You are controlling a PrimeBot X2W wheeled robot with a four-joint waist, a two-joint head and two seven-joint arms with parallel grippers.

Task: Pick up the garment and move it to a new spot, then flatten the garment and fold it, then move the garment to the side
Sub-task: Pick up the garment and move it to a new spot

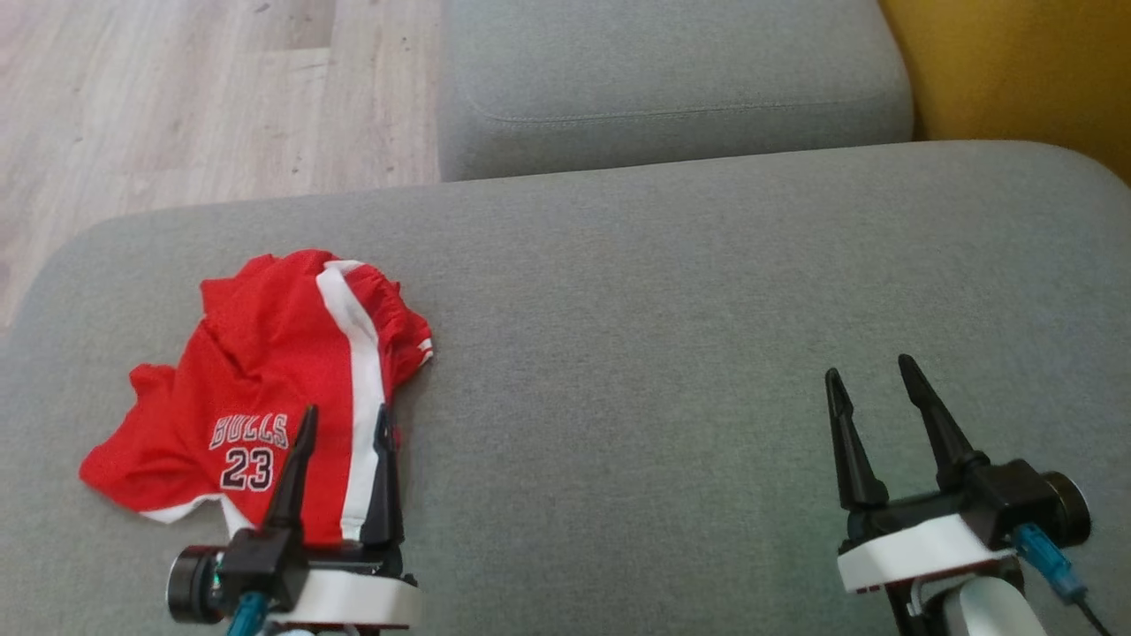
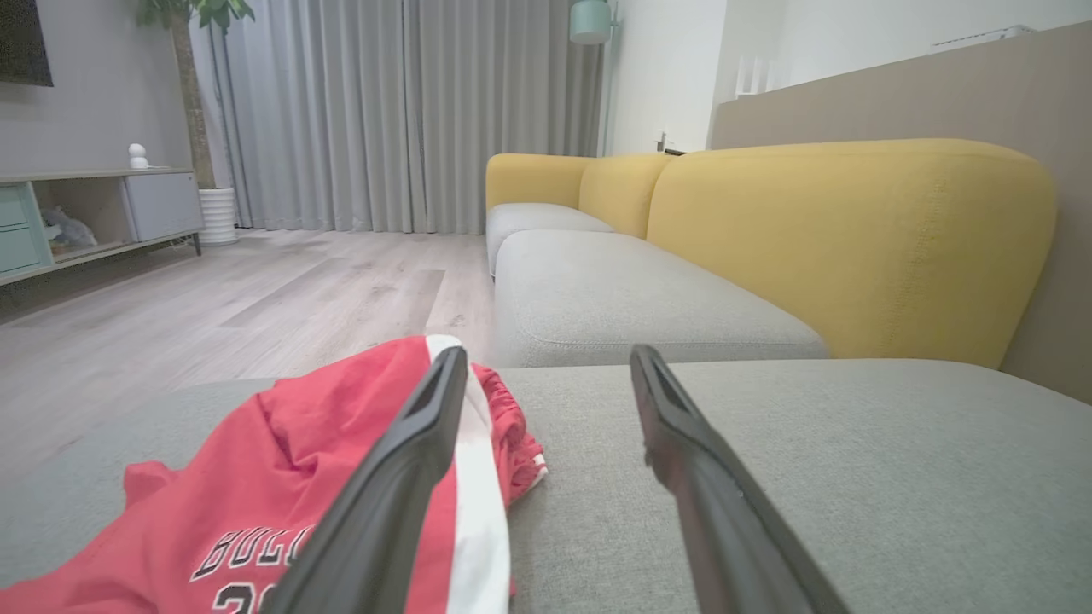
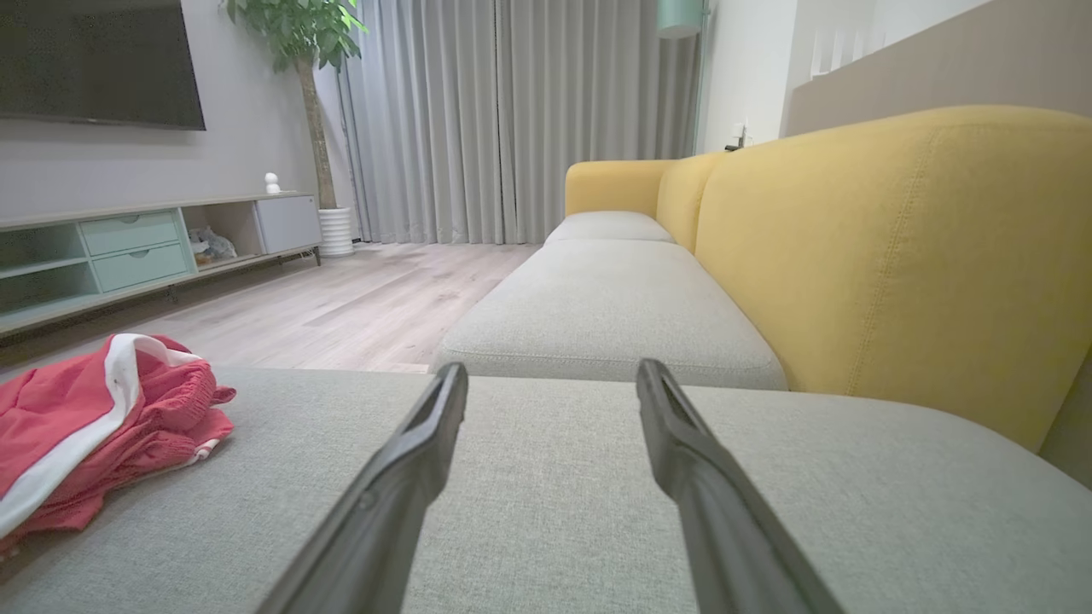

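The big grey seat (image 1: 636,336) is flat and open across its middle and right side, so there is lots of room to move there. The crumpled red garment (image 1: 265,380) sits in a lump on the left part, just ahead of the left gripper (image 1: 346,411). The yellow back (image 3: 896,256) rises like a wall along the right. Past the seat's far edge lie another grey cushion (image 1: 671,79) and open wood floor (image 1: 177,97).
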